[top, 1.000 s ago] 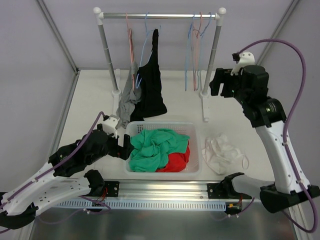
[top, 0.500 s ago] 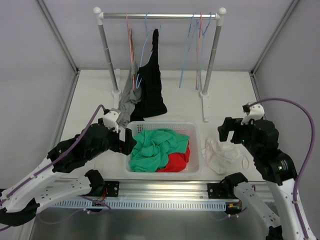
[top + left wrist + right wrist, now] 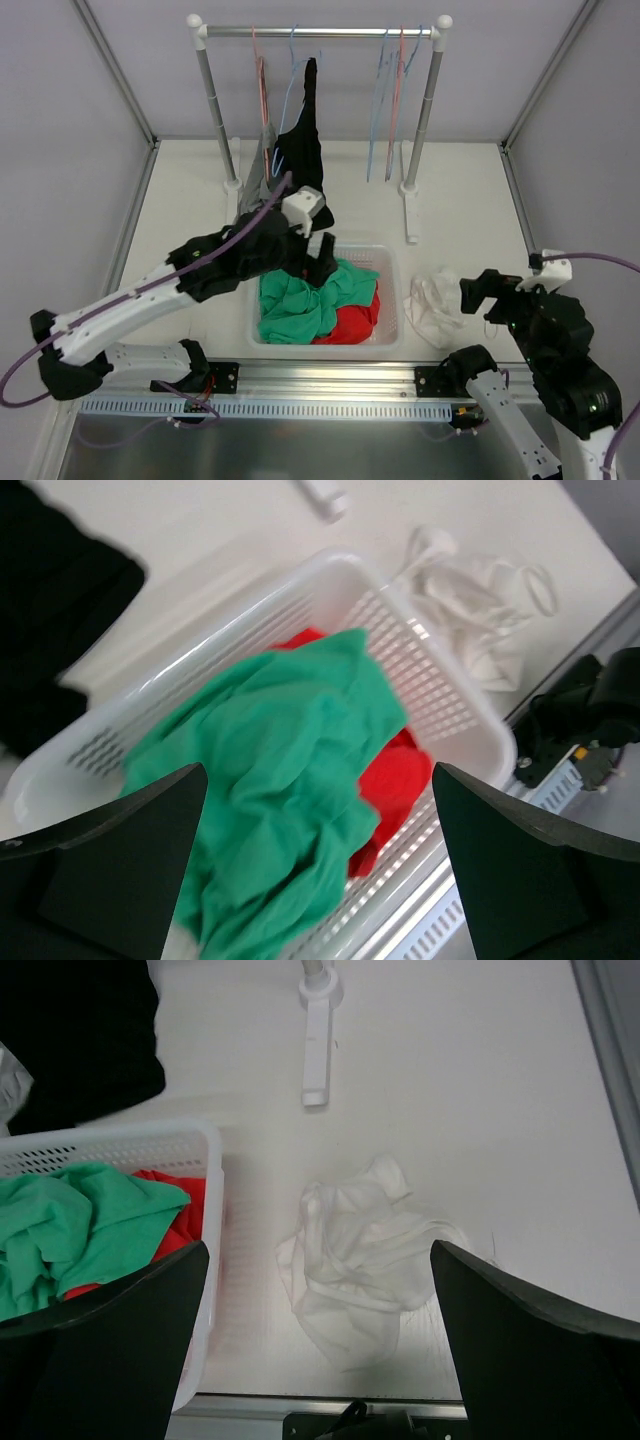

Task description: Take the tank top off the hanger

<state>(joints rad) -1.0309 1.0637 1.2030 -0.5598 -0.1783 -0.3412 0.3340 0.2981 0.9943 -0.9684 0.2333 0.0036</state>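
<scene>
The black tank top (image 3: 304, 165) hangs on a blue hanger (image 3: 290, 85) on the rack rail (image 3: 320, 32). It shows at the top left in the left wrist view (image 3: 50, 620) and in the right wrist view (image 3: 80, 1030). A grey garment (image 3: 258, 185) hangs beside it, partly hidden by my left arm. My left gripper (image 3: 325, 262) is open and empty over the basket's far half, just below the tank top's hem; its fingers (image 3: 110, 870) frame green cloth. My right gripper (image 3: 482, 296) is open and empty, low at the near right above a white garment (image 3: 370, 1250).
A white basket (image 3: 392, 300) holds green cloth (image 3: 300, 295) and red cloth (image 3: 355, 315). The white garment (image 3: 438, 305) lies on the table right of it. Bare pink and blue hangers (image 3: 392, 90) hang at the rail's right end. The rack's feet (image 3: 410, 215) rest on the table.
My left arm has risen and reached forward over the basket toward the tank top. My right arm has dropped from near the rack back to the near right corner.
</scene>
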